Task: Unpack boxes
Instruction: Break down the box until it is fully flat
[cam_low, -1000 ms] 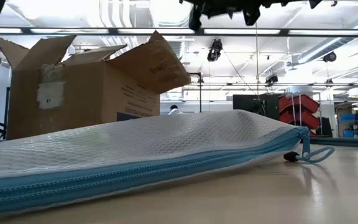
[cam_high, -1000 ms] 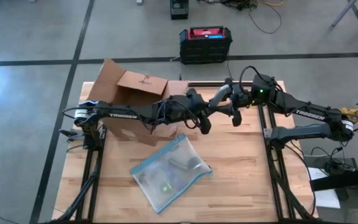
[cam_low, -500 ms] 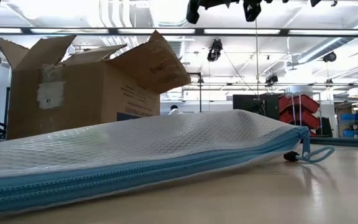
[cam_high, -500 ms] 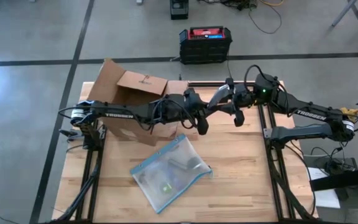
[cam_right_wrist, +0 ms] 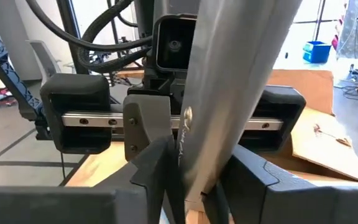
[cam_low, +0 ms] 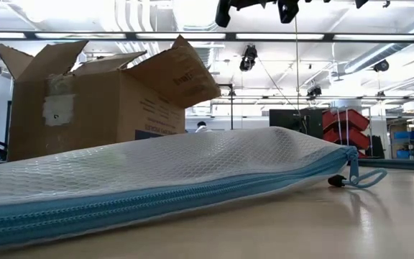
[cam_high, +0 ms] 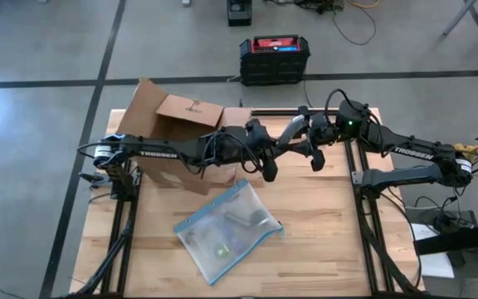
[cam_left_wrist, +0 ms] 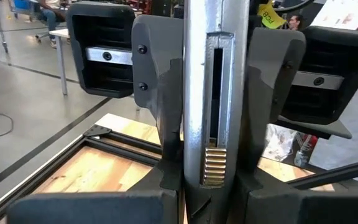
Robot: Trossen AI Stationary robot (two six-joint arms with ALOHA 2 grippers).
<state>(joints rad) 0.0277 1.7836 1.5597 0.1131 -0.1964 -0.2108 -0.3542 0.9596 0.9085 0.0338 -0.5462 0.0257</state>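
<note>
Box (cam_high: 173,133): open, far-left corner of counter (cam_high: 322,241); left gripper (cam_left_wrist: 207,168) and right gripper (cam_right_wrist: 188,155) both clamped on one metal tool (cam_left_wrist: 207,93) in mid-air; step: tool handover; next: one gripper releases.

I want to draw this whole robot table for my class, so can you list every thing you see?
cardboard box: one, brown, flaps open, far left part of the table
zip pouch: one, clear with blue edges, lying flat on the table nearer the front, small things inside
crate: one, black with a red top, on the floor beyond the table
table: one, light wood
metal tool: one, silver, up in the air between both grippers
left gripper: one, dark, shut on the metal tool, above the table's far middle
right gripper: one, dark, at the same tool from the other side
</note>
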